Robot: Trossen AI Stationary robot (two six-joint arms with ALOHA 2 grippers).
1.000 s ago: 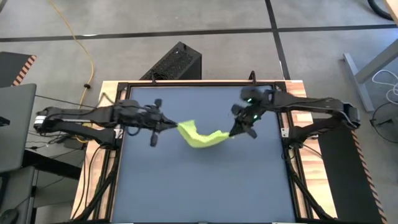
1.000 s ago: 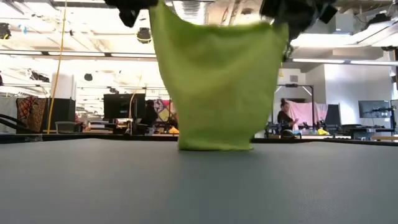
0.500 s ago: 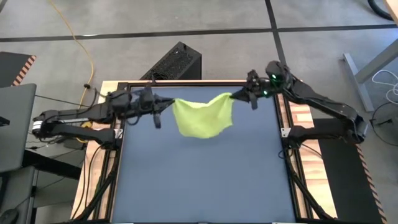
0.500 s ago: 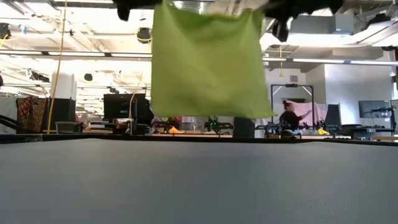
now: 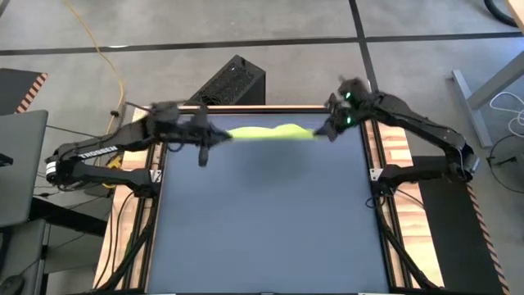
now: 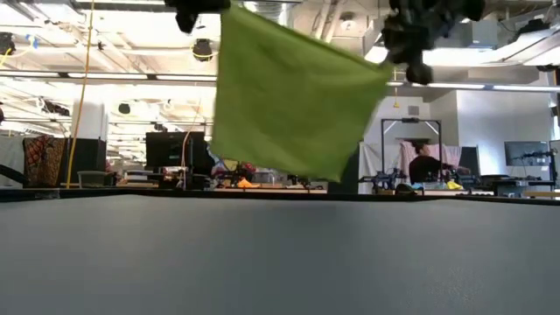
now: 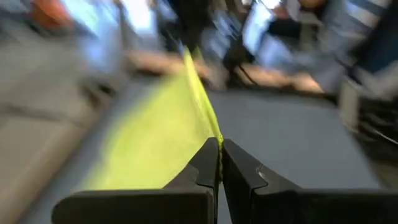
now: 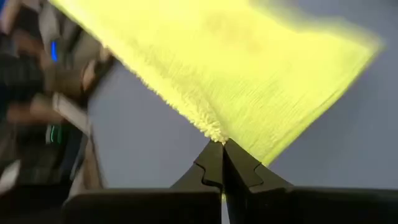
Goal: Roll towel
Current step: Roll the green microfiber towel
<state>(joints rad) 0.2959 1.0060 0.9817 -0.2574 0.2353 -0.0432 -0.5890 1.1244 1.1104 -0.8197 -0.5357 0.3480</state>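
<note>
The lime towel (image 5: 266,131) hangs spread in the air between my two grippers, above the far part of the dark table (image 5: 262,229). From above it shows as a narrow strip. In the low view the towel (image 6: 289,96) hangs as a flat sheet, its top edge slanting down to the right and its lower edge clear of the table. My left gripper (image 5: 223,136) is shut on its left top corner. My right gripper (image 5: 320,133) is shut on its right top corner. My left gripper pinches the towel's corner (image 7: 214,138) between its two fingertips (image 7: 208,163), coming at it nearly level from the table's left side. The cloth runs away from the fingers in a drawn edge, lifted clear of the table. My right gripper pinches the opposite top corner (image 8: 214,132) between its two fingertips (image 8: 211,163), slanting down from the table's right side. The towel hangs below and away from it, with its top edge drawn between the two grippers.
A black box (image 5: 233,82) stands on the floor just beyond the table's far edge, with a yellow cable (image 5: 110,61) beside it. The near part of the table lies bare before the arms. In the low view a person (image 6: 429,166) shows in the room behind.
Both grippers have gone up and toward the table's far edge, still shut on the towel's corners; the right one has also rolled. The towel, whose lower end lay on the table, is now lifted clear and hangs spread between them.
</note>
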